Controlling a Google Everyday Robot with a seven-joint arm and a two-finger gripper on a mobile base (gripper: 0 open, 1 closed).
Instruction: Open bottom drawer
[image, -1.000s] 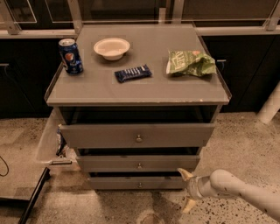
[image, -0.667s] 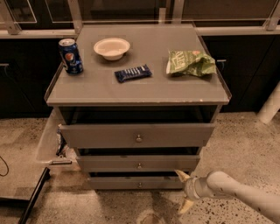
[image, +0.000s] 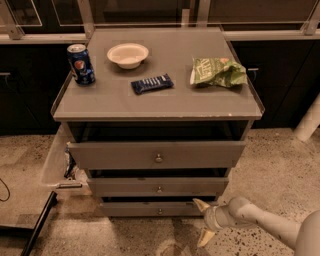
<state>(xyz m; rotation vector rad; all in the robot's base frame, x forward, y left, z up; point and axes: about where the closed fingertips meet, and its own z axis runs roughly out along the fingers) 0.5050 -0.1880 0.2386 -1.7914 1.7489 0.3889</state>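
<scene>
Hand edged left beside bottom drawer.

The scene contained one grey cabinet with three drawers: one top drawer, one middle drawer and one bottom drawer. Each front carried one knob, three in all. Four items stood on top: one soda can, one white bowl, one snack bar and one chip bag. One gripper, its two fingers spread, was beside the bottom drawer's right end.
</scene>
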